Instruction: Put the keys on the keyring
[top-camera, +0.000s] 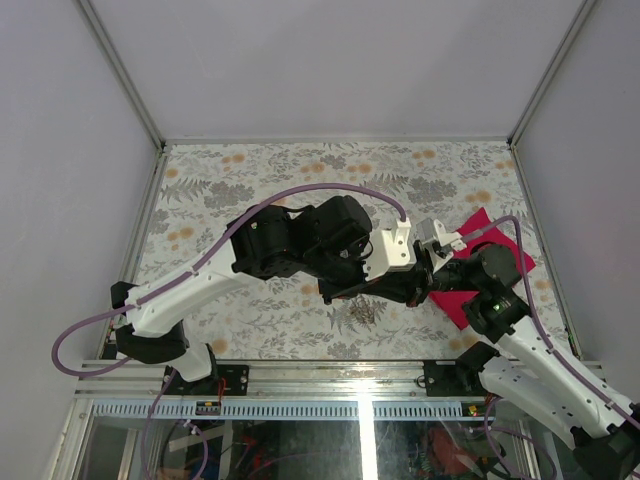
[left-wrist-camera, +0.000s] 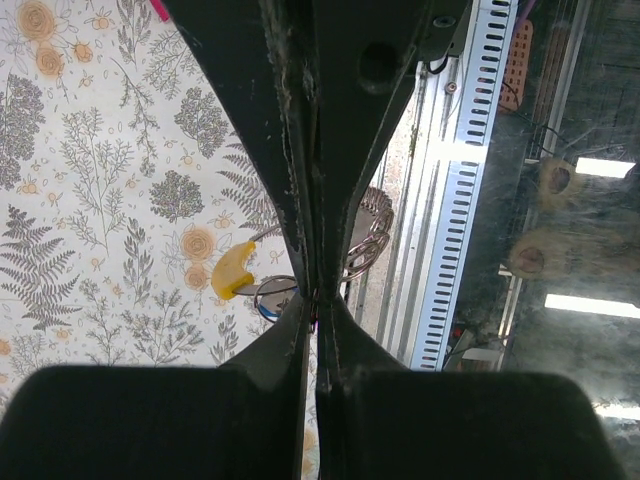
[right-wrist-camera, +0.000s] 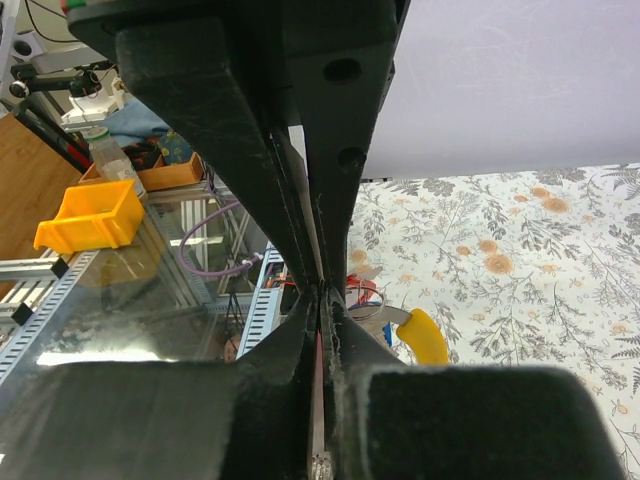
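Only 1 yellow key (left-wrist-camera: 232, 272) showed, just beside 1 keyring (left-wrist-camera: 365, 240) over the table (left-wrist-camera: 100, 200). The left gripper (left-wrist-camera: 313, 308) and right gripper (right-wrist-camera: 320, 303) were both pressed together, tips meeting. What they pinched was unclear.

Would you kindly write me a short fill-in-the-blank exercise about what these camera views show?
1. The key lying near the keyring has a ____ head.
2. Seen from above, the magenta cloth lies toward the ____ edge of the table.
3. The left tool and the right tool both have their jaws ____.
Missing words: yellow; right; shut.
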